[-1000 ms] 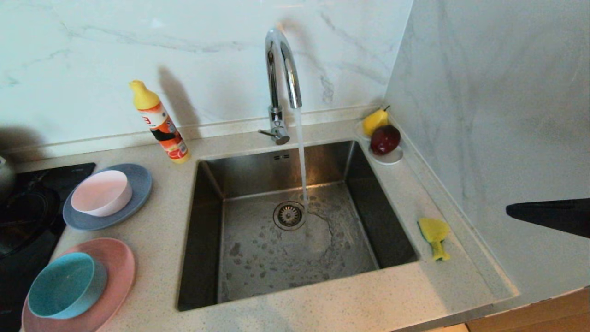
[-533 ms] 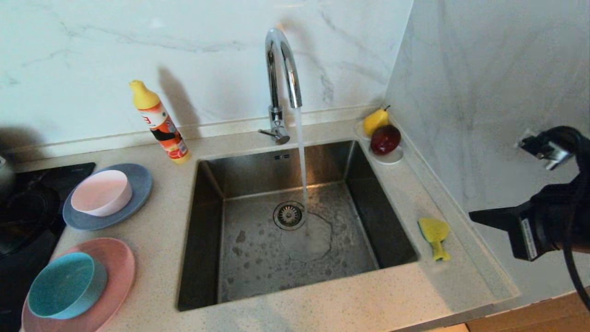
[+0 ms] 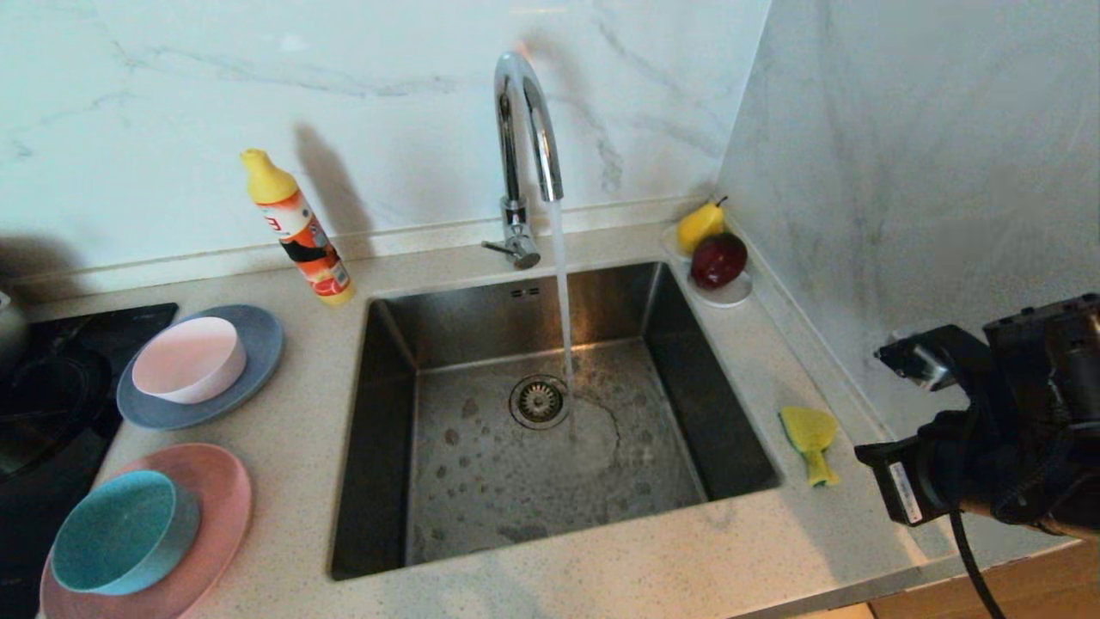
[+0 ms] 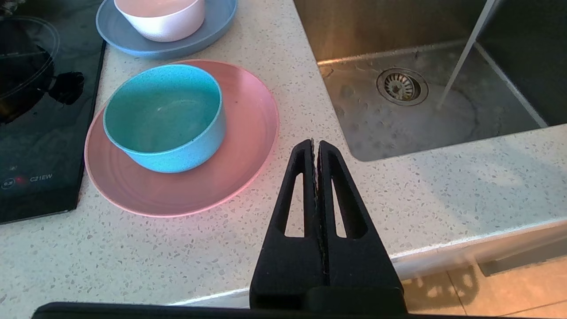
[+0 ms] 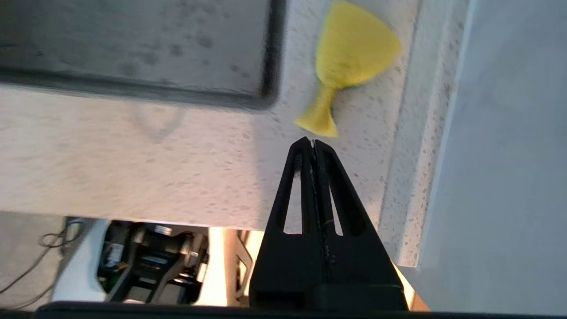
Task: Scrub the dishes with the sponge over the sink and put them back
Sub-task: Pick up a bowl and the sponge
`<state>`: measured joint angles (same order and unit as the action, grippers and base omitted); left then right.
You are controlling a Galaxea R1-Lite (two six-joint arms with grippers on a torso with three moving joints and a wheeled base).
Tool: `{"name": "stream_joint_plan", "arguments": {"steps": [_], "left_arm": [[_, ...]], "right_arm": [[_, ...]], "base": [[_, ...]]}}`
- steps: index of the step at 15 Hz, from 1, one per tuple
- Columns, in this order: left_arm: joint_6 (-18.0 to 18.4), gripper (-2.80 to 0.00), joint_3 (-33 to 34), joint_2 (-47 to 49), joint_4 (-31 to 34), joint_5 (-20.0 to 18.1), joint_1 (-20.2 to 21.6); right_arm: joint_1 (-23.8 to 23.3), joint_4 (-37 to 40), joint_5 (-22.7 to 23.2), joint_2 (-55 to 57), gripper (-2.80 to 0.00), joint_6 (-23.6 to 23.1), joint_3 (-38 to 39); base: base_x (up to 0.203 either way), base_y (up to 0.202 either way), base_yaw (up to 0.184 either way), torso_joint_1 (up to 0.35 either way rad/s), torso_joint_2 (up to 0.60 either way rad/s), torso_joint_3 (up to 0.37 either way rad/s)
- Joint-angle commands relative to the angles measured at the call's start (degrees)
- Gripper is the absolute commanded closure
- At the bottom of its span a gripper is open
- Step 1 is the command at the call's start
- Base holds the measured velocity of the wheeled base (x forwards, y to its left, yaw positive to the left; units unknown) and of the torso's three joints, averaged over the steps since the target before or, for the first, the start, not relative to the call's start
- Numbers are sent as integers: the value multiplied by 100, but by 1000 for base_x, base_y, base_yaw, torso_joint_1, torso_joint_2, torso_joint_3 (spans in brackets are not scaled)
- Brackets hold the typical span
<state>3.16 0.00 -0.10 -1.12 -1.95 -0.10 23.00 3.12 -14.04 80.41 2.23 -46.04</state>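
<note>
**Right arm nearing the sponge**

We are seeing water running into the sink [image 3: 550,430]. The dishes [image 3: 193,361] are sitting stacked on the counter at its left. Our right gripper [image 5: 312,141], fingers together, is hovering near the sponge [image 5: 350,62]; our left gripper [image 4: 315,142] is parked, closed.

Right end effector [image 5: 313,142] closed, pointing down; left end effector [image 4: 316,144] closed, parked.

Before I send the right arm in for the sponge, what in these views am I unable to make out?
- Right claw: in the head view its tips are hidden behind the arm's own body.
- Sponge: its underside is hidden in both views.
- Pink plate: cut off by the head view's bottom edge; its centre is covered by the teal bowl.
- Left claw: outside the head view.
</note>
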Motion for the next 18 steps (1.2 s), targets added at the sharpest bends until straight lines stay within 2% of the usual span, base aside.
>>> {"name": "stream_joint_plan", "arguments": {"steps": [1,2,3,7,10,11,18], "left_arm": [[1,0,105,10,-2,2,1],[1,0,105,10,-2,2,1],[1,0,103,10,-2,2,1],[1,0,105,10,0,2,1],[1,0,105,10,-2,2,1],[1,0,105,10,-2,2,1],[1,0,105,10,-2,2,1]], "right_arm": [[-4,-39,-122,231,0,16,113],[2,-48,-142,269,0,70,141],[2,-49,-145,334,-280,134,166],[45,-49,-151,717,-280,641,150],[129,-49,-150,1025,-280,1251,91],[133,-54,-151,1112,0,1291,129],[-75,-646,-151,1673,0,1421,-1]], "base": [[0,0,0,0,0,0],[0,0,0,0,0,0],[0,0,0,0,0,0],[0,0,0,0,0,0],[0,0,0,0,0,0],[0,0,0,0,0,0],[0,0,0,0,0,0]]}}
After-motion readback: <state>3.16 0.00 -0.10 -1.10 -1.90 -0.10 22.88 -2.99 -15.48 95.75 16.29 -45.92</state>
